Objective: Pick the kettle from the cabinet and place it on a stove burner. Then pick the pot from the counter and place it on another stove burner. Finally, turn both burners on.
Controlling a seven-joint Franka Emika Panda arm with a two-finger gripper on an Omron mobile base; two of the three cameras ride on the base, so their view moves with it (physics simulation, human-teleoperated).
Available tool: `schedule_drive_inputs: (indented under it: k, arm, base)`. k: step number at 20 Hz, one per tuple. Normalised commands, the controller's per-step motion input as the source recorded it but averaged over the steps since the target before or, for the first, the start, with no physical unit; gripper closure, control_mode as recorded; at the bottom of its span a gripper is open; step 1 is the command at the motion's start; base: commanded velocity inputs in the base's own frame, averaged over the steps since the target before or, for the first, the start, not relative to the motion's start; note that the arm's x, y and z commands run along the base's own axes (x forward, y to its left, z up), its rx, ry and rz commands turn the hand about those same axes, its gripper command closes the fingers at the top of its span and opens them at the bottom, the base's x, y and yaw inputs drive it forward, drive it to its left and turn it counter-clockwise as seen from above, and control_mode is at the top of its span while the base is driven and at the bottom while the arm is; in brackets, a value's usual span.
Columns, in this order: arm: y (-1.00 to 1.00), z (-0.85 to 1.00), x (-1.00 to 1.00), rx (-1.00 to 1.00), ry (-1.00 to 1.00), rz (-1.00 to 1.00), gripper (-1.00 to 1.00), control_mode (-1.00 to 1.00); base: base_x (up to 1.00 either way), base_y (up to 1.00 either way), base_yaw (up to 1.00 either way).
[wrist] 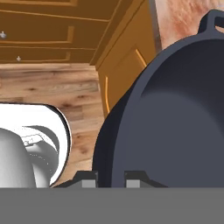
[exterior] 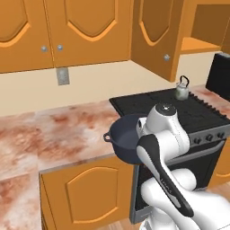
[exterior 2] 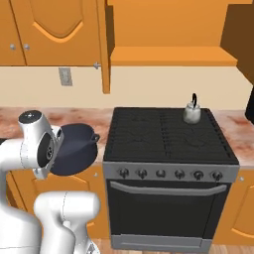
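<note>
The kettle (exterior: 182, 88) already sits on a back burner of the cooktop (exterior 2: 149, 134), spout side near the wall, so this is the pot's turn. The pot (exterior: 126, 143) hangs tilted off the front edge of the tabletop (exterior: 54, 130), just left of the range, and the gripper (wrist: 109, 178) is clamped thin on its rim, fingertips (wrist: 89, 179) straddling the wall. The grip looks narrow for such a wide load, so the carry wants to be slow and level. My read: swing it right, clear of the kettle, and lower it flat onto a free front burner well above the knobs (exterior 2: 168, 174).
</note>
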Motion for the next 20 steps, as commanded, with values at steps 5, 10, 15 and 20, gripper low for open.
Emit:
schedule_drive_inputs:
  k: [5,10,15,20]
  arm:
    - [0.0,0.0,0.0,0.0,0.0,0.0,1.0,1.0]
    - [0.0,0.0,0.0,0.0,0.0,0.0,1.0,1.0]
    - [0.0,0.0,0.0,0.0,0.0,0.0,1.0,1.0]
    - [0.0,0.0,0.0,0.0,0.0,0.0,1.0,1.0]
  base:
    - [-0.01,-0.51,-0.06]
    - [0.0,-0.49,-0.06]
    - [0.0,-0.4,-0.06]
    - [0.0,-0.3,-0.07]
